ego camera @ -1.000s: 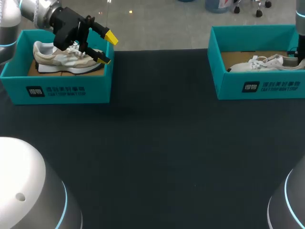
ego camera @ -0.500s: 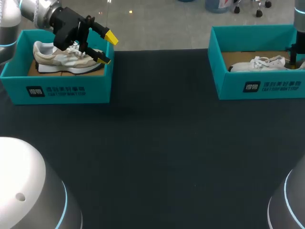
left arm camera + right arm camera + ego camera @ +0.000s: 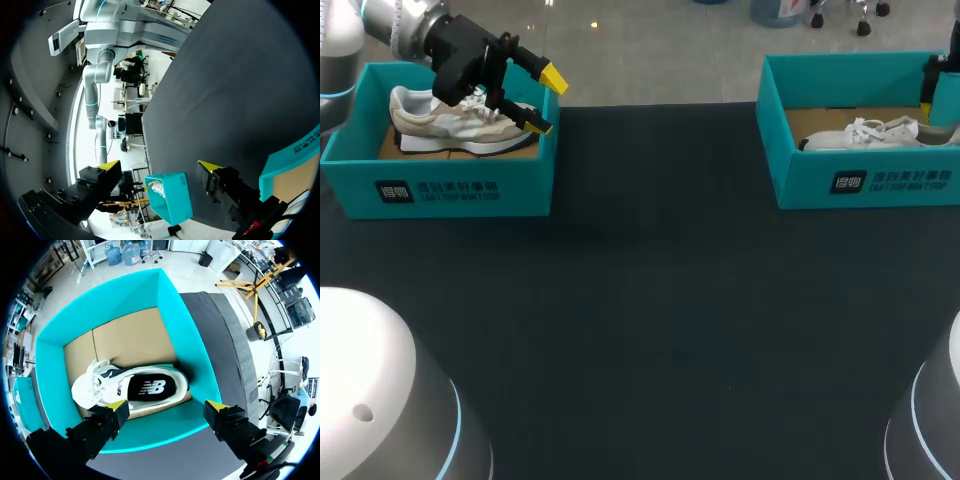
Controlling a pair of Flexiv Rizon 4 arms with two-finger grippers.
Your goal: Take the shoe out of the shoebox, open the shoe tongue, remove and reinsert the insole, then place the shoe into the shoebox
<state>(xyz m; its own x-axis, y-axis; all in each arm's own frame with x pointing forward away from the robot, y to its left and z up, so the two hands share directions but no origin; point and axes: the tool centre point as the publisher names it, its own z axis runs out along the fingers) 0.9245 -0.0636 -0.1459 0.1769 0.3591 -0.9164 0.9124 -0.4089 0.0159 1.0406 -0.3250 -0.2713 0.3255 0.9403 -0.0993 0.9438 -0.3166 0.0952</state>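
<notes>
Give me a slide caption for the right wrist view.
Open right gripper hovers above the white shoe lying in its teal shoebox.

The left shoebox [image 3: 440, 205] and the right shoebox [image 3: 800, 170] each bear on the front wall a small black square mark beside two lines of dark print too small to read, and the white shoe's [image 3: 95, 387] black insole [image 3: 151, 387] carries a white letter logo.

The left arm [image 3: 410, 25] hides part of the beige shoe [image 3: 440, 122]; the edge crops the white shoe [image 3: 865, 133].
</notes>
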